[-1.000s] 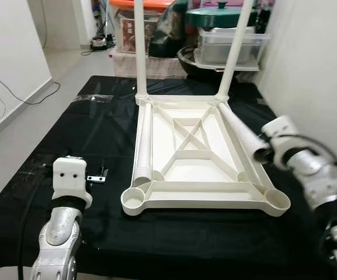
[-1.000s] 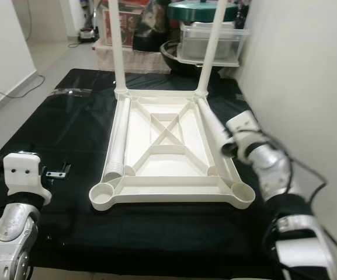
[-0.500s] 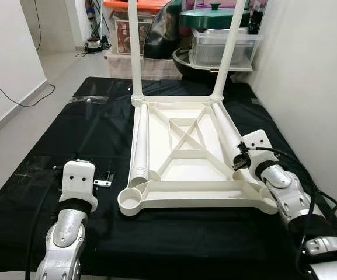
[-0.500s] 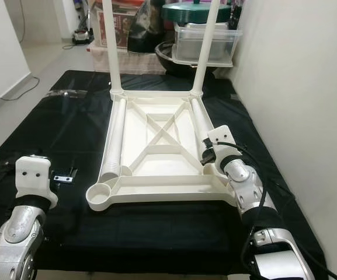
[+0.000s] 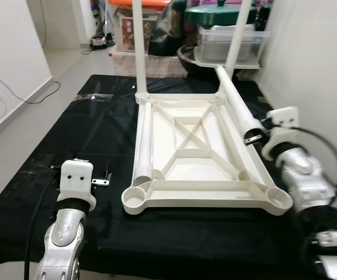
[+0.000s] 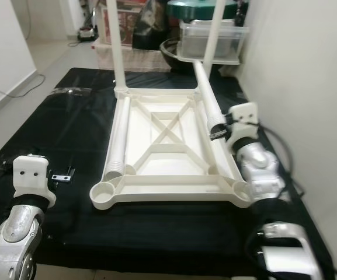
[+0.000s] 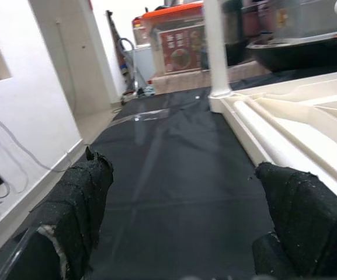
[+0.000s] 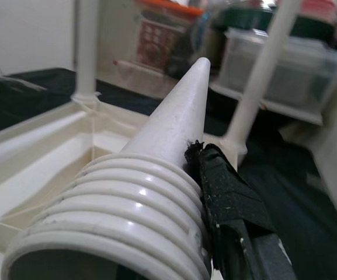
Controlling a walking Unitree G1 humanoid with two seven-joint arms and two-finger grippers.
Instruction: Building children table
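Here the white plastic table top point(image 5: 197, 151) lies upside down on a black cloth point(image 5: 80, 134), filling the middle of the left eye view, its ribbed underside and crossed braces facing up. Two legs already stand upright in its far corner sockets, the far left leg point(image 5: 139, 46) and the far right leg point(image 5: 236, 35), both running off the top edge of the frame. A third loose leg point(image 5: 143, 140) lies flat inside the table top along its left rim, threaded end toward the near left corner socket point(image 5: 134, 198), which gapes open. At the right of the frame the right gripper point(image 5: 254, 135) is clamped on the threaded end of the fourth leg point(image 5: 233, 99), holding it raised above the table top's right rim, the tapered tip pointing toward the far right corner; in the right wrist view a black finger point(image 8: 226, 186) presses against the leg's ribbed collar. The near right corner socket point(image 5: 278, 202) sits just below and beside that arm. At the lower left of the frame the left arm rests over the cloth, well apart from the table top; in the left wrist view the left gripper point(image 7: 180, 204) has its fingers spread wide with nothing between them. A small metal bracket point(image 5: 100, 181) juts from the left gripper just beside the left wrist. Storage bins point(image 5: 232, 44) crowd the top edge.
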